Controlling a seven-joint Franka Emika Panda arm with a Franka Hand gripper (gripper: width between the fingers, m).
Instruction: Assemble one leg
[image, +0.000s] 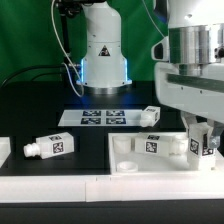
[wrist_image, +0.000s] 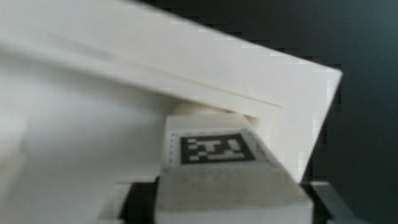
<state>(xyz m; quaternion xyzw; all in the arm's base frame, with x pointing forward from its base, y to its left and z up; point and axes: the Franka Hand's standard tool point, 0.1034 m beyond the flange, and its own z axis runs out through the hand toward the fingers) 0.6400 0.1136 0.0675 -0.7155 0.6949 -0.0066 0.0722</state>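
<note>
My gripper (image: 203, 138) is at the exterior view's right, over the right end of the big flat white panel (image: 128, 158). It is shut on a leg (image: 206, 147), a small white block with a square tag. In the wrist view this leg (wrist_image: 217, 152) sits between the dark fingers (wrist_image: 139, 202), its far end against the panel (wrist_image: 160, 70) near a corner. A second leg (image: 156, 143) lies on the panel just left of the gripper. A third leg (image: 148, 116) lies behind the panel. A fourth leg (image: 52, 148) lies on the table at the left.
The marker board (image: 100, 118) lies in front of the robot base (image: 103, 60). Another white part (image: 3, 150) shows at the exterior view's left edge. A white strip (image: 60, 190) runs along the front of the table.
</note>
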